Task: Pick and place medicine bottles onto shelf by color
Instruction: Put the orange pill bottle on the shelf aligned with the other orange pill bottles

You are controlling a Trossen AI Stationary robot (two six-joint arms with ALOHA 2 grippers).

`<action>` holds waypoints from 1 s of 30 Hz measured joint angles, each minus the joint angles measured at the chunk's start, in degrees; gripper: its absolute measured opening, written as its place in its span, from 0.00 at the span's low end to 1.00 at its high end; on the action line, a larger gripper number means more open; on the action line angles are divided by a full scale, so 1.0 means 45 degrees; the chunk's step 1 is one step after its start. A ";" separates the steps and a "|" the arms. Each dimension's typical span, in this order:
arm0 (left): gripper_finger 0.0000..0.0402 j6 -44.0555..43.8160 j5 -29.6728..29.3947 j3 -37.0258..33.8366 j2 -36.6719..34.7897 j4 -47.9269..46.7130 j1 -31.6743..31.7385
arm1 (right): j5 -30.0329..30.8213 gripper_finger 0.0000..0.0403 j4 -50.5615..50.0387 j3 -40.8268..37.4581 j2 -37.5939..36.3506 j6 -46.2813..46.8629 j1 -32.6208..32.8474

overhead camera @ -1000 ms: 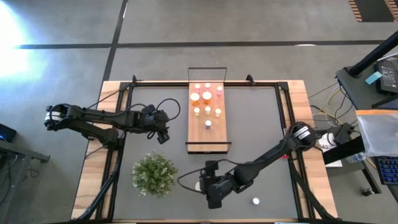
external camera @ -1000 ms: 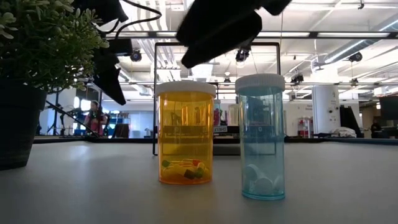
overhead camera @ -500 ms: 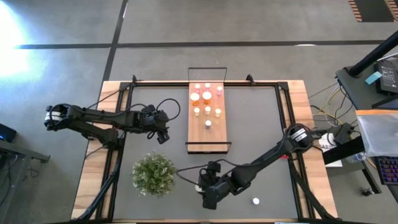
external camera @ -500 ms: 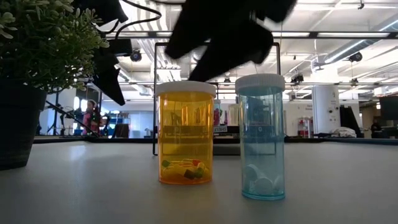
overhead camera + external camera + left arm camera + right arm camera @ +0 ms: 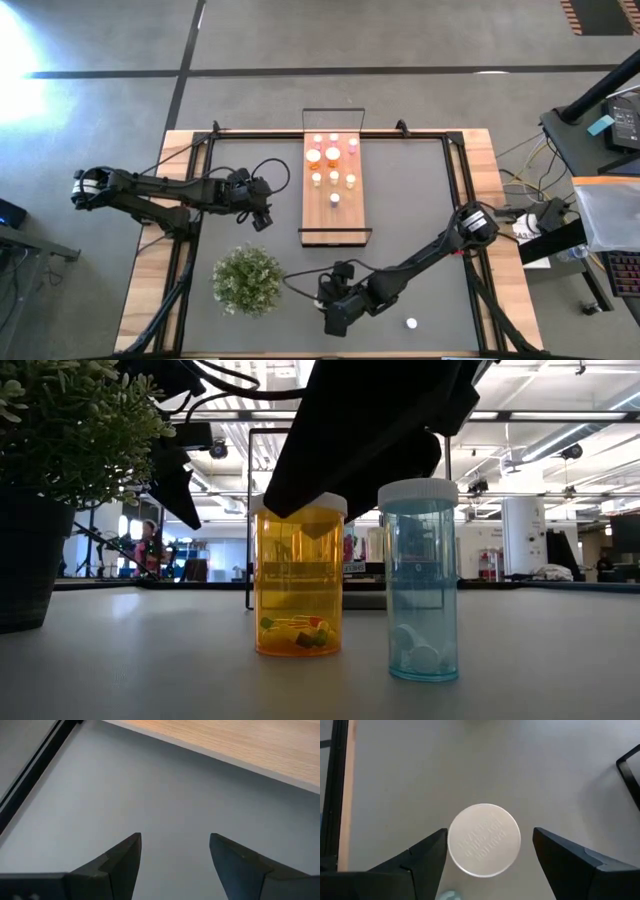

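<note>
An orange bottle (image 5: 299, 575) with a white cap (image 5: 484, 840) stands upright on the dark mat near the table's near edge. A blue bottle (image 5: 422, 580) stands beside it, and its cap is hidden in the high view (image 5: 410, 323). My right gripper (image 5: 490, 832) is open and points down over the orange bottle, one finger on either side of the cap; it hides the bottle in the high view (image 5: 332, 306). Several small bottles stand on the wooden shelf (image 5: 335, 225). My left gripper (image 5: 262, 218) is open and empty above the mat, just left of the shelf.
A bushy green plant (image 5: 247, 280) in a dark pot stands on the mat just left of the right gripper. The shelf's black wire frame (image 5: 331, 110) rises at its far end. Bare mat lies right of the shelf (image 5: 410, 200).
My right gripper has moved a little toward the table's left edge and come down over the orange bottle, until its open fingers stand beside the cap. Both bottles have stayed where they were.
</note>
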 joint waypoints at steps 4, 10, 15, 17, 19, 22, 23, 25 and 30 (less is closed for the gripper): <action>0.55 0.0019 0.0000 0.0000 0.0000 -0.0005 0.0000 | 0.0005 0.67 0.0047 0.0000 0.0196 -0.0005 0.0000; 0.55 0.0019 0.0000 -0.0006 0.0000 0.0000 0.0000 | -0.0010 0.59 0.0049 -0.0010 0.0292 -0.0050 0.0000; 0.55 0.0015 0.0000 -0.0033 0.0000 0.0004 0.0001 | -0.0019 0.50 0.0050 -0.0010 0.0277 -0.0173 0.0000; 0.55 0.0015 0.0000 -0.0047 0.0000 0.0000 -0.0002 | -0.0019 0.48 0.0051 -0.0010 0.0277 -0.0194 0.0000; 0.55 0.0010 0.0000 -0.0058 0.0000 0.0000 -0.0003 | -0.0019 0.47 0.0051 -0.0010 0.0277 -0.0205 0.0000; 0.55 0.0005 0.0000 -0.0063 0.0000 0.0000 0.0001 | -0.0058 0.49 0.0046 -0.0010 0.0234 -0.0296 0.0000; 0.55 0.0005 0.0000 -0.0063 0.0000 0.0000 0.0001 | -0.0068 0.50 0.0005 -0.0004 0.0191 -0.0297 0.0000; 0.55 0.0001 0.0000 -0.0068 0.0000 0.0000 0.0001 | -0.0106 0.50 -0.0198 0.0121 0.0101 -0.0361 0.0000; 0.55 -0.0089 0.0000 -0.0073 0.0000 0.0004 -0.0003 | -0.0129 0.49 -0.0761 0.0399 -0.0689 -0.0913 0.0000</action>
